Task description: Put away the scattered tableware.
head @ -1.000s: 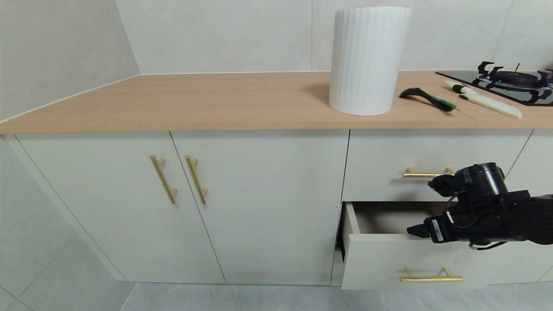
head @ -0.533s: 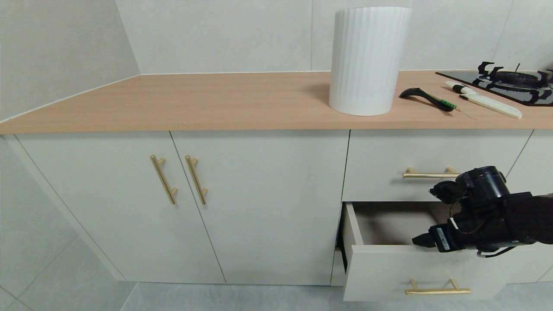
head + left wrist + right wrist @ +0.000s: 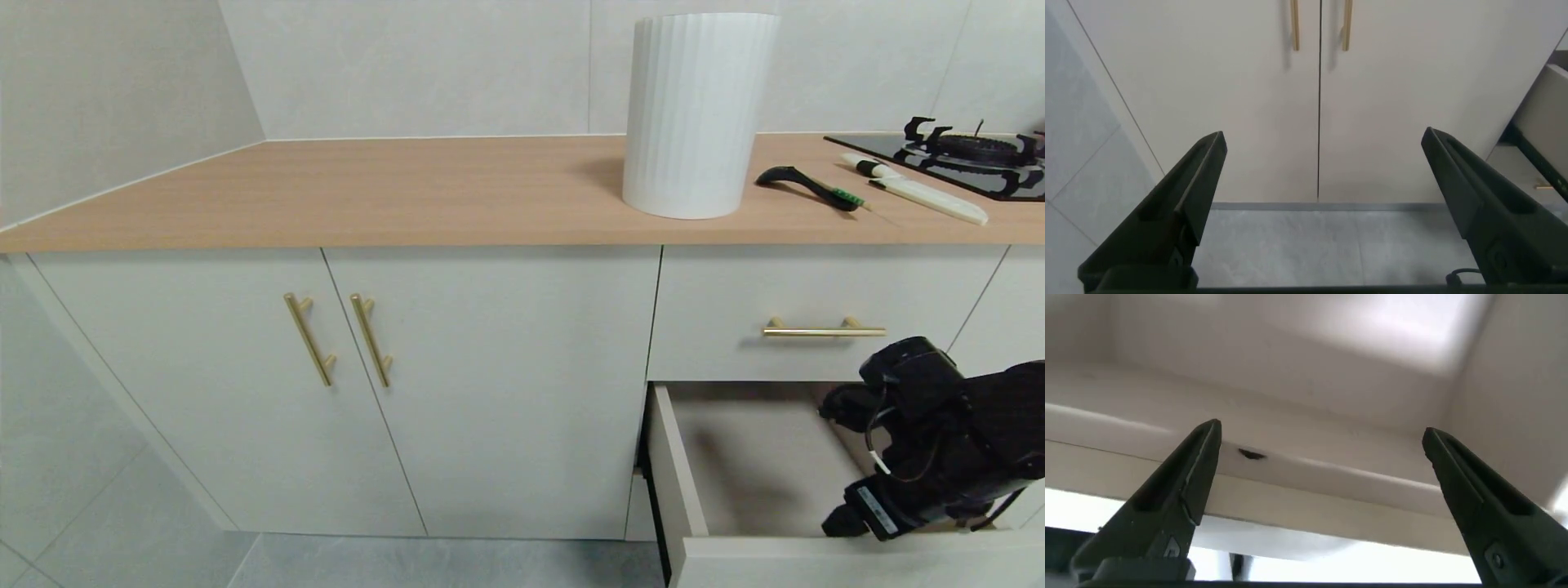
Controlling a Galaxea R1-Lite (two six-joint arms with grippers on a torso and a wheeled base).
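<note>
On the wooden counter [image 3: 408, 192] lie a black peeler [image 3: 804, 184] with a green band and a white knife [image 3: 922, 196], at the right near the hob. Below them the lower drawer [image 3: 678, 482] stands pulled far out, and the part of its inside I can see is bare. My right gripper [image 3: 839, 465] is open just inside the drawer's front panel, one finger low at the panel's top edge. In the right wrist view the right gripper [image 3: 1319, 498] spreads wide before the drawer's pale inner wall [image 3: 1315, 469]. My left gripper [image 3: 1319, 212] hangs open, low before the cabinet doors [image 3: 1315, 98].
A tall white ribbed container [image 3: 692, 114] stands on the counter left of the peeler. A black gas hob [image 3: 971, 159] is at the far right. The upper drawer with its brass handle [image 3: 823, 331] is closed. Grey floor tiles [image 3: 1315, 245] lie below the double doors.
The lower drawer has slid much farther out toward me. My right gripper has moved down and back along with its front panel.
</note>
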